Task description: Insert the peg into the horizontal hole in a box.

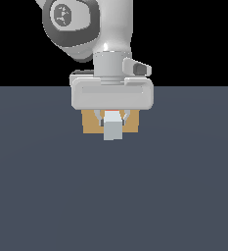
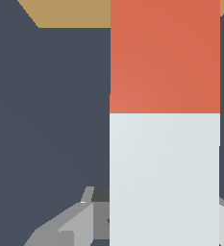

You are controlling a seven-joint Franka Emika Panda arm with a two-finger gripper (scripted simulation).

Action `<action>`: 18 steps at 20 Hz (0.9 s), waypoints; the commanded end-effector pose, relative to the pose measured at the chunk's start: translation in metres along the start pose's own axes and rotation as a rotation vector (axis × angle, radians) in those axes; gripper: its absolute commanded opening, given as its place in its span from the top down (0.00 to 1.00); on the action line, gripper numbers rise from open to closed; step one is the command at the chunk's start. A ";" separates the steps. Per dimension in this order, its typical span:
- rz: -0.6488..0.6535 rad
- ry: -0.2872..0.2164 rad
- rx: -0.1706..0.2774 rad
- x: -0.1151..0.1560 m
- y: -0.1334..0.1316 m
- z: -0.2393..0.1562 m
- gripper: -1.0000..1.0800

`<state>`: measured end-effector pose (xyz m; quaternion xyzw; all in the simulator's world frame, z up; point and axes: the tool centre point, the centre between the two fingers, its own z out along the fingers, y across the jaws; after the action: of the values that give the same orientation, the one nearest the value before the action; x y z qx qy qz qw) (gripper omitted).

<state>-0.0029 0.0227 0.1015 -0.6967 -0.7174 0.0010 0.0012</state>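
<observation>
The peg (image 1: 113, 128) shows end-on in the exterior view as a pale square with a thin orange strip above it. My gripper (image 1: 112, 117) is shut on the peg and holds it level above the floor. The tan box (image 1: 90, 122) stands right behind the gripper; only its edges show on both sides of the peg. The hole is hidden behind the peg and gripper. In the wrist view the peg (image 2: 164, 120) runs from top to bottom, right of centre, pale half near the fingers (image 2: 65, 226), orange-red half (image 2: 164, 53) pointing at the box (image 2: 70, 13).
The dark blue-grey floor (image 1: 113, 196) spreads all round. The arm's white and grey links (image 1: 86, 24) rise above the gripper.
</observation>
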 end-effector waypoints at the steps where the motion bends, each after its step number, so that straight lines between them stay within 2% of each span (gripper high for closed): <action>1: -0.001 0.000 -0.007 0.000 0.002 -0.003 1.00; 5: 0.000 0.000 -0.002 0.002 0.001 -0.001 1.00; 9: 0.000 0.000 -0.003 0.015 0.000 -0.001 1.00; 13: -0.001 0.000 -0.003 0.041 0.000 -0.002 1.00; 18: 0.000 0.001 -0.005 0.086 -0.001 -0.002 1.00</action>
<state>-0.0066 0.0946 0.1015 -0.6966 -0.7174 0.0011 0.0011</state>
